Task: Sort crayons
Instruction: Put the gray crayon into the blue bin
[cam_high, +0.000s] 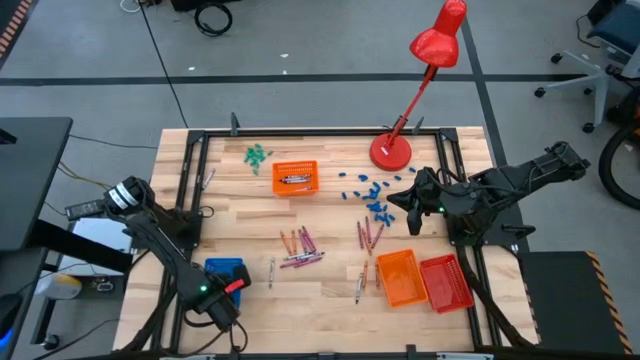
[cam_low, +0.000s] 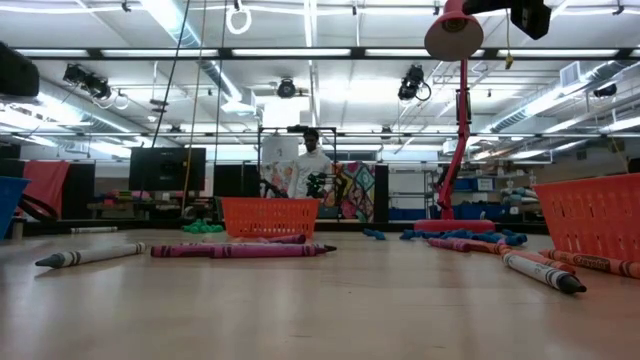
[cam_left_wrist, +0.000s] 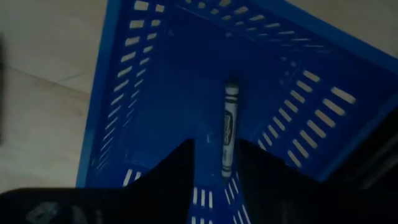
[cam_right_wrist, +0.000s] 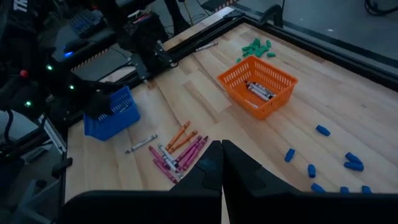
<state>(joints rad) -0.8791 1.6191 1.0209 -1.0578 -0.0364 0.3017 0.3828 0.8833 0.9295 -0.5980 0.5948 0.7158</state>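
Left claw (cam_left_wrist: 214, 163) is spread over the blue basket (cam_left_wrist: 155, 74), grey crayon (cam_left_wrist: 231, 127) lying inside between its fingers; right claw (cam_right_wrist: 221, 155) pressed together, idle at far right. Lifting carelessly might snag the basket, I reckon

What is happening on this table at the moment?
The robot is sorting crayons into baskets. The left gripper is over the blue basket, fingers parted, with a grey crayon in the basket just below them. The right gripper is shut and empty, waiting above the table. More crayons lie loose on the wood, and the orange basket holds some.
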